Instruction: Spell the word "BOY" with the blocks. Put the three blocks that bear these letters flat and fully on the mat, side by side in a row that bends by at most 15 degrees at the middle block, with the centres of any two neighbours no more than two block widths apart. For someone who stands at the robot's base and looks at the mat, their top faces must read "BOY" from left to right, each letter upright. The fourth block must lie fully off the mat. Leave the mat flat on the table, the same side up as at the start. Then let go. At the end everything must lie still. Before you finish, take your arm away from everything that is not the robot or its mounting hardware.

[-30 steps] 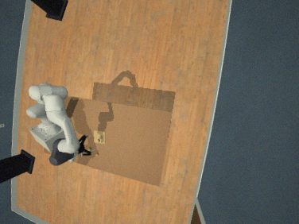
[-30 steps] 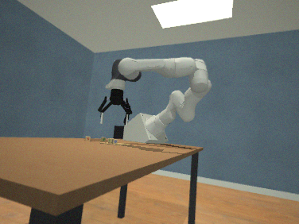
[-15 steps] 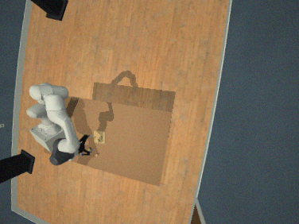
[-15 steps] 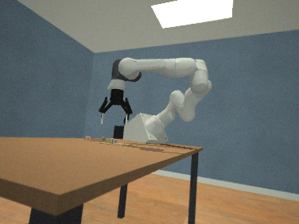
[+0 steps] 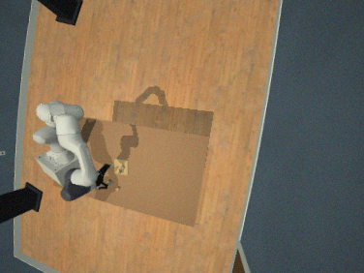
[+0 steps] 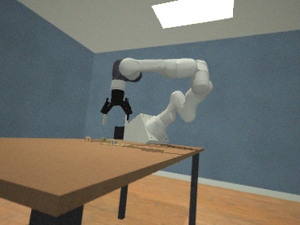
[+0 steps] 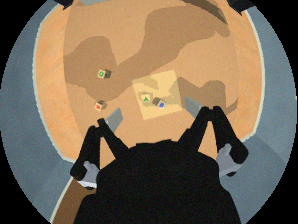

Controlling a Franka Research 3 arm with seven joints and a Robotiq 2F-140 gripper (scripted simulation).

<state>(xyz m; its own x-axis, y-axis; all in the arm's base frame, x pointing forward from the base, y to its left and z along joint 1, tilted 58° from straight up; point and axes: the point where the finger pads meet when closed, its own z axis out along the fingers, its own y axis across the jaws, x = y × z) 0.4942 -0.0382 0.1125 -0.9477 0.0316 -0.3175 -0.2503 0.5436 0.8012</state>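
A small light tan mat (image 7: 168, 87) (image 5: 117, 163) lies on the table near the robot's base. Two blocks rest on it close together, one with a green mark (image 7: 144, 99) and one with a blue mark (image 7: 161, 103). Two more blocks lie off the mat to its left in the wrist view, one with a green mark (image 7: 103, 74) and one with a red mark (image 7: 99, 106). The letters are too small to read. My gripper (image 7: 152, 108) (image 6: 116, 118) (image 5: 106, 176) is open and empty, hanging high above the table beside the mat.
The wooden table (image 5: 160, 58) (image 6: 60, 167) is large, and the broad darker patch (image 5: 169, 184) around the mat is its top. The robot base (image 5: 50, 162) (image 6: 140, 129) stands at the table's edge. Black camera posts (image 5: 19, 200) stand at the corners.
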